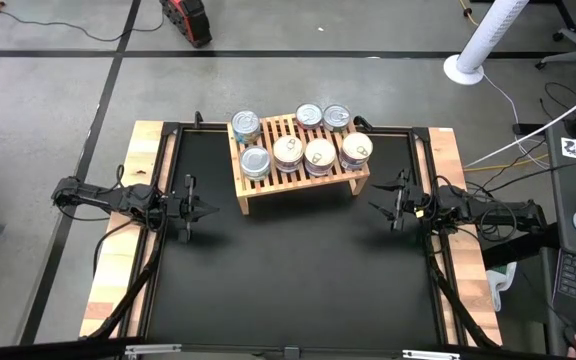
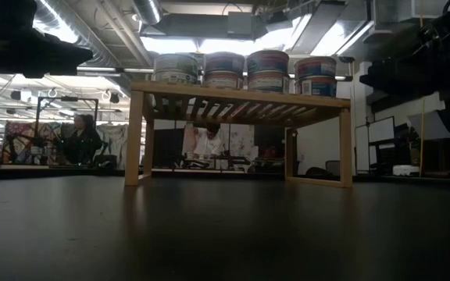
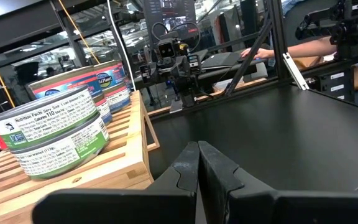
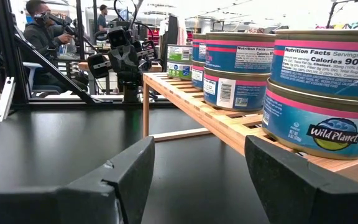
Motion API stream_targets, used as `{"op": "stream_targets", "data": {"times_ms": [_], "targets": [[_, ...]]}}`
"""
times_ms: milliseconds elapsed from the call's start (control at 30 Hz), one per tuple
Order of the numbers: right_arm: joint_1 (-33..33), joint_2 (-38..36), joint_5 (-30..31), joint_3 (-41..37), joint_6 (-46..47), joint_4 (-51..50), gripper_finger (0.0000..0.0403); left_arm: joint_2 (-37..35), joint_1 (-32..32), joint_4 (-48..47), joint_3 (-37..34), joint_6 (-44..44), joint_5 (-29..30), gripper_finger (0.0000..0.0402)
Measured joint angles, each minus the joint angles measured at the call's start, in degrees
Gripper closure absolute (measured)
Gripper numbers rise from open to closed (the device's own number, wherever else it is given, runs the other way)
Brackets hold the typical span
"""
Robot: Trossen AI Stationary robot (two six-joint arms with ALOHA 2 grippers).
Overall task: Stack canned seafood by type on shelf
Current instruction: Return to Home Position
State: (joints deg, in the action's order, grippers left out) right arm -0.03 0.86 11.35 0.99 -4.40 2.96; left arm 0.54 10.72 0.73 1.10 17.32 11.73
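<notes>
Pale wood shelf [image 1: 298, 185], shiny tins [image 1: 289, 152], likely metal

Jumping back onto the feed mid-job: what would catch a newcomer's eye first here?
The low light-wood slatted shelf at the table's far middle stands out first, crowded with flat round seafood tins in two-high stacks. Next come the two dark arms flanking it over the black tabletop: the left gripper is shut and the right gripper is open, neither holding anything.

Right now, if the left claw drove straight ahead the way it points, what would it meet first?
The left claw would probably meet the right claw first, across bare black tabletop. The shelf has its front corner close beside that line; clearance is unclear.
</notes>
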Motion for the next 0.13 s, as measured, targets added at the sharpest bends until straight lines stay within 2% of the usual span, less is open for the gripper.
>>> {"op": "stream_targets", "data": {"times_ms": [133], "targets": [[0.0,0.0,0.0,0.0,0.0,0.0,0.0155,0.0,0.0,0.0,0.0,0.0,0.0,0.0396]]}}
